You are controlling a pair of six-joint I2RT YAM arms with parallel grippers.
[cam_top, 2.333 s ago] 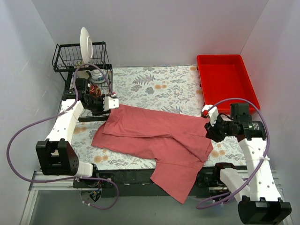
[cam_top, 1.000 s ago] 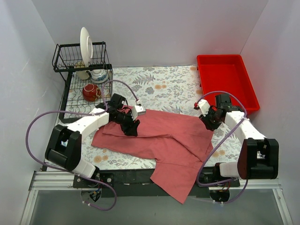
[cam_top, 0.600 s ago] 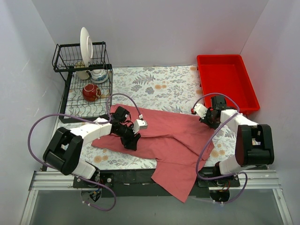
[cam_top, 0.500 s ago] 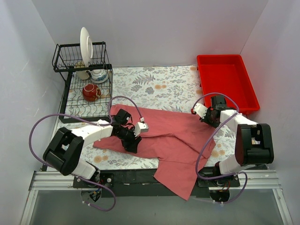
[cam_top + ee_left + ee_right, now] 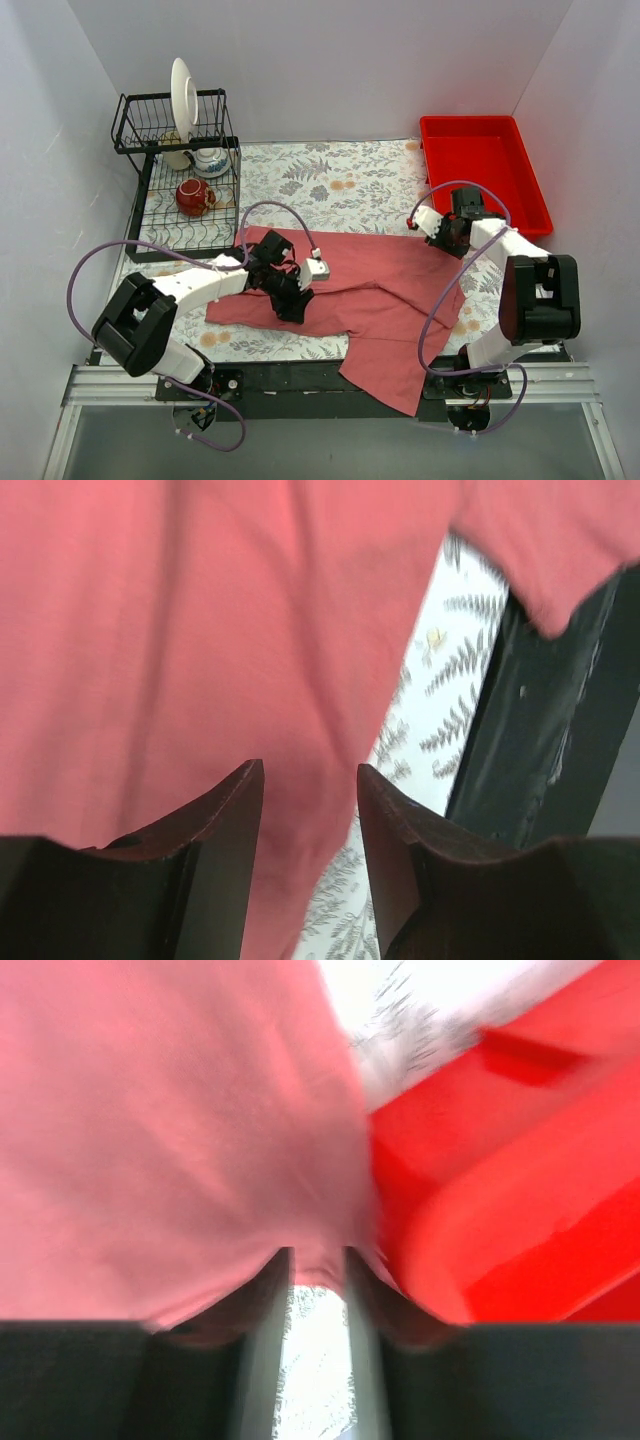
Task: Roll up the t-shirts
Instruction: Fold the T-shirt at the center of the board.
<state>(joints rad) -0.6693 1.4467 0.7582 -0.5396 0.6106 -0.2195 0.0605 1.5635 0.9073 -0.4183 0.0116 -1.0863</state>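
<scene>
The dusty-red t-shirt (image 5: pixel 380 290) lies spread on the floral mat (image 5: pixel 340 180), with one part hanging over the front edge. My left gripper (image 5: pixel 297 303) sits low over the shirt's near left part. In the left wrist view the left gripper (image 5: pixel 308 790) is open, with the shirt (image 5: pixel 200 610) and its near edge under the jaws. My right gripper (image 5: pixel 448 240) is at the shirt's far right corner. In the right wrist view the right gripper (image 5: pixel 317 1260) is partly open at the edge of the shirt (image 5: pixel 170 1110).
The red plastic tray (image 5: pixel 470 122) stands at the back right, close to my right gripper, and shows in the right wrist view (image 5: pixel 520 1190). A black wire rack (image 5: pixel 150 135) at the back left holds a plate (image 5: pixel 182 95), a teapot (image 5: pixel 208 160) and a red cup (image 5: pixel 192 196). A black rail (image 5: pixel 560 730) borders the front.
Both arms came down onto the shirt. The right gripper came down at its right corner. The left gripper slid right along the shirt, which shifted right.
</scene>
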